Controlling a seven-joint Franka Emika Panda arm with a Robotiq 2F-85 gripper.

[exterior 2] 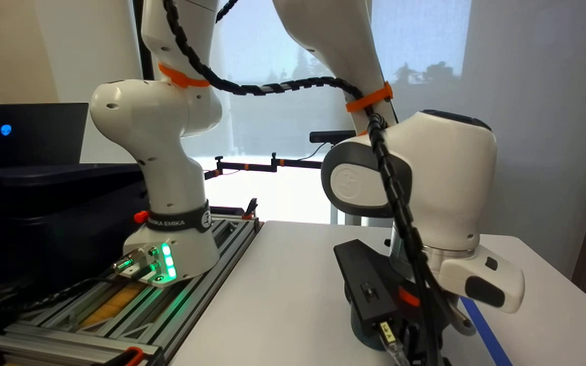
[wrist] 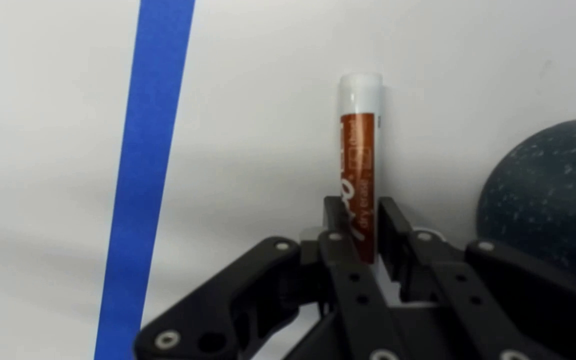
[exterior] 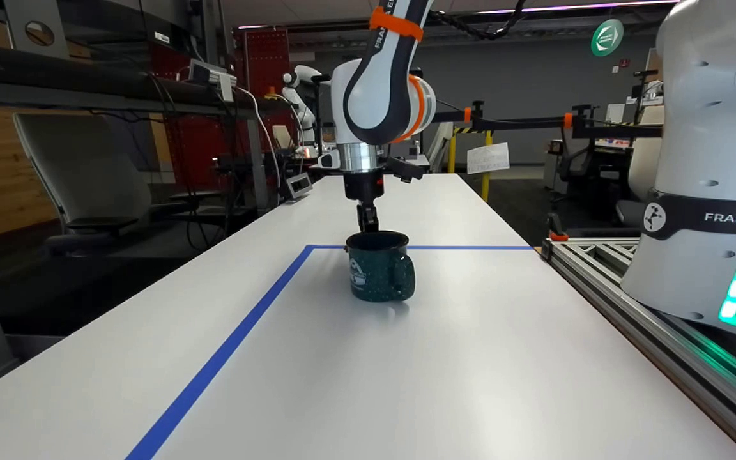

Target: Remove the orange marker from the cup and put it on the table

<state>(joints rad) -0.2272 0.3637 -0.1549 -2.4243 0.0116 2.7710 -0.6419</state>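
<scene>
The orange marker, with a white end, lies outside the cup in the wrist view, beside it. My gripper has a finger against each side of the marker's lower part and appears shut on it. The marker is at or just above the white table; I cannot tell whether it touches. The dark teal cup stands upright on the table and also shows at the wrist view's right edge. In an exterior view my gripper points down behind the cup, its fingertips and the marker hidden.
Blue tape runs along the table and across it behind the cup; it also lies left of the marker in the wrist view. The robot base stands on a metal rail beside the table. A small grey device sits at the far edge.
</scene>
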